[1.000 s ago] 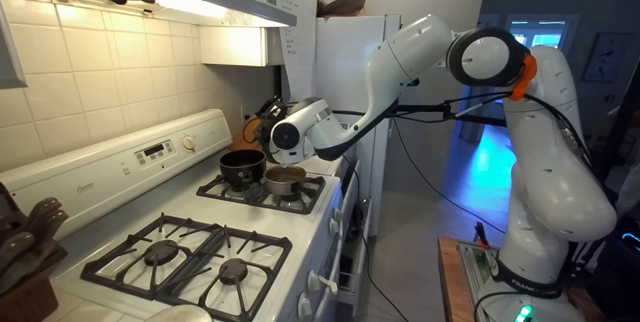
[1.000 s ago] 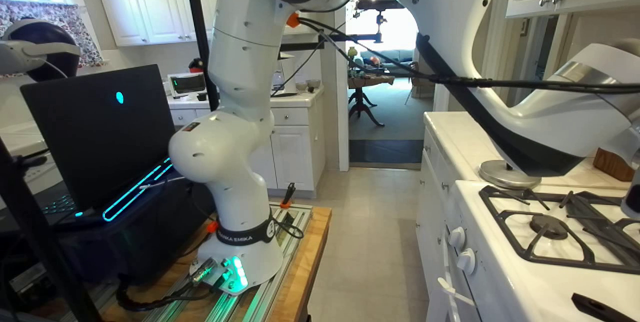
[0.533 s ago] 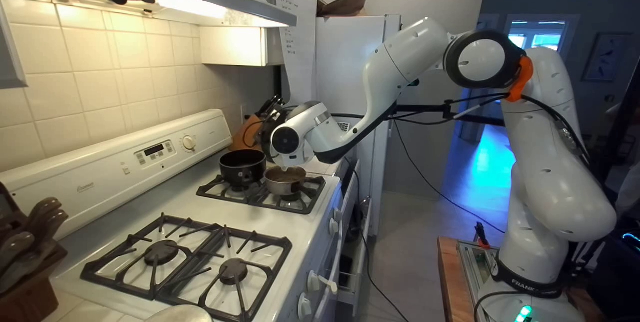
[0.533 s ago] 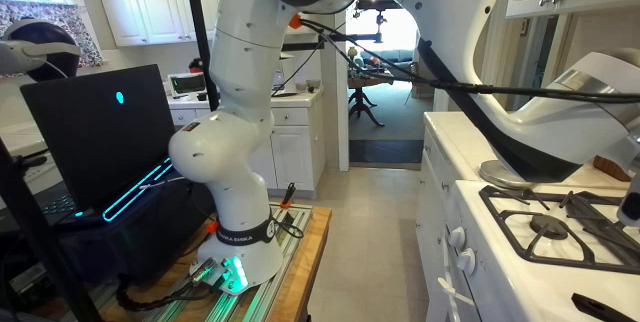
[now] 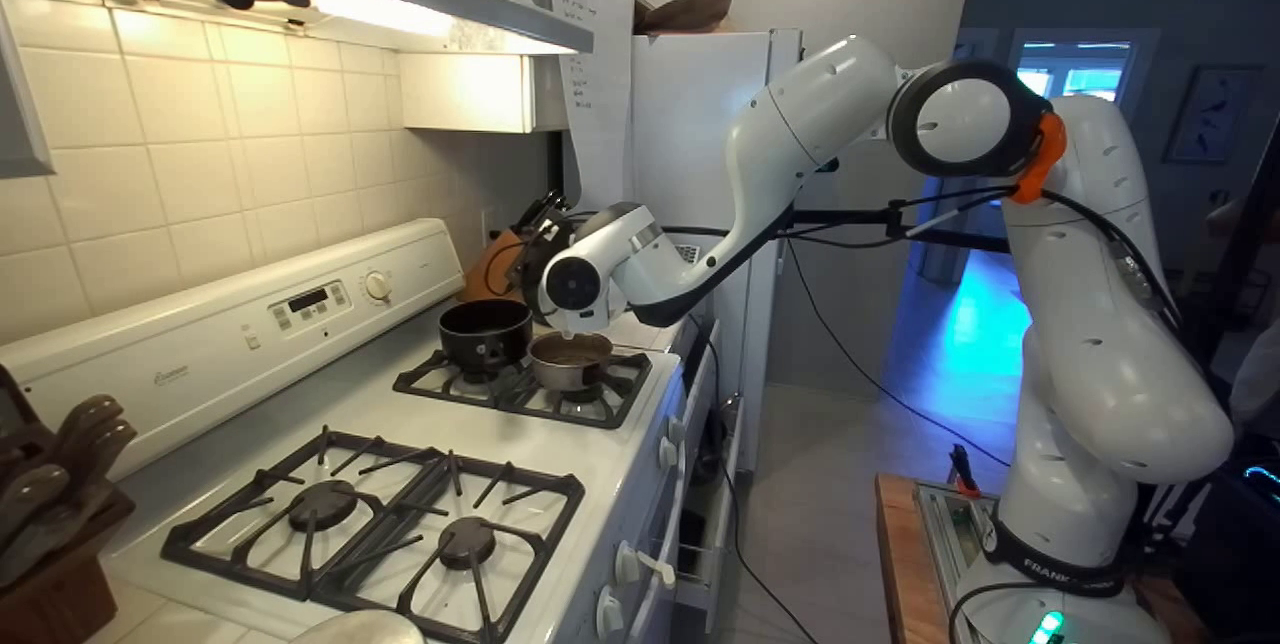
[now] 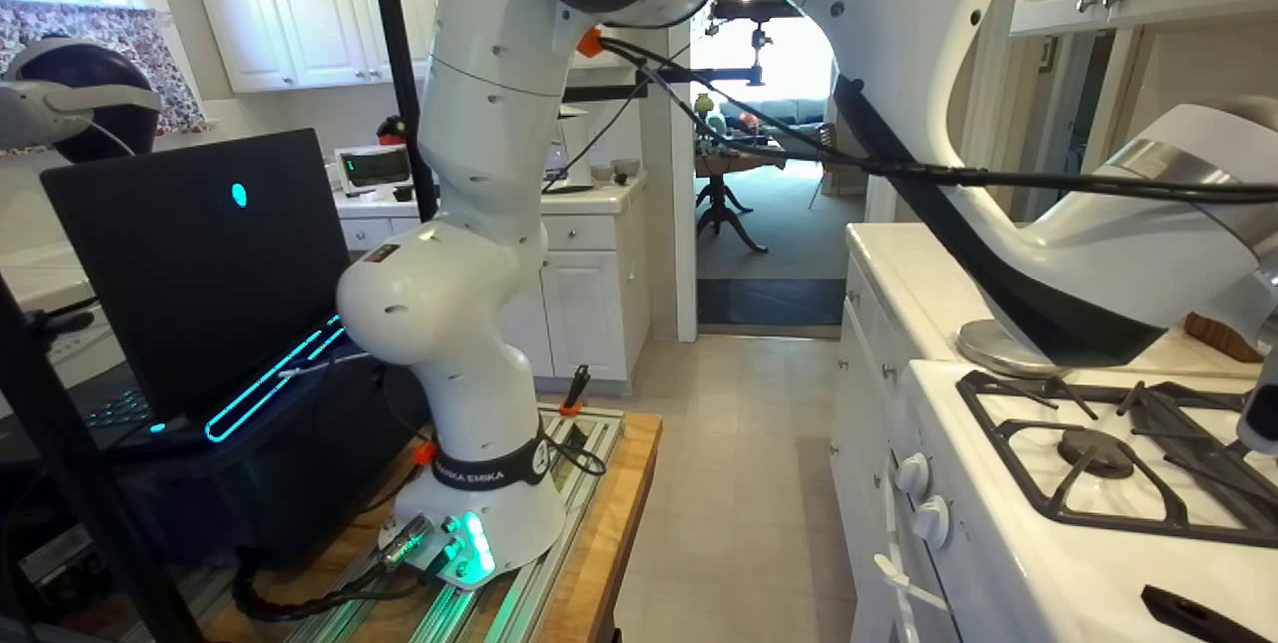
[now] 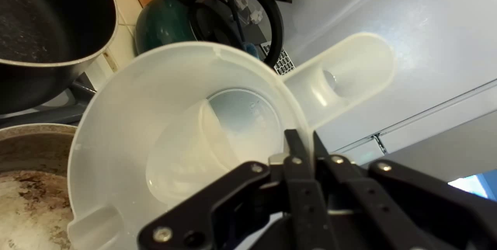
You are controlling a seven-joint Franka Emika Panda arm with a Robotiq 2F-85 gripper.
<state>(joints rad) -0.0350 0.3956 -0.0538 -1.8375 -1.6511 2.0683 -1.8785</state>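
The black gripper (image 7: 306, 143) pinches the rim of a translucent white plastic jug (image 7: 151, 102) beside its handle (image 7: 361, 61), apparently leaving the spout (image 7: 99, 224) free. In the wrist view, a stained grey metal saucepan (image 7: 33, 207) sits near left, a round black pot (image 7: 42, 21) far left, a dark metal grate (image 5: 520, 409) supporting both.

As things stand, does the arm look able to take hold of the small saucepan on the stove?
Probably not: its gripper is shut on the translucent jug, leaving it no free grasp. Otherwise the way looks fairly open, since the small saucepan has no lid on.
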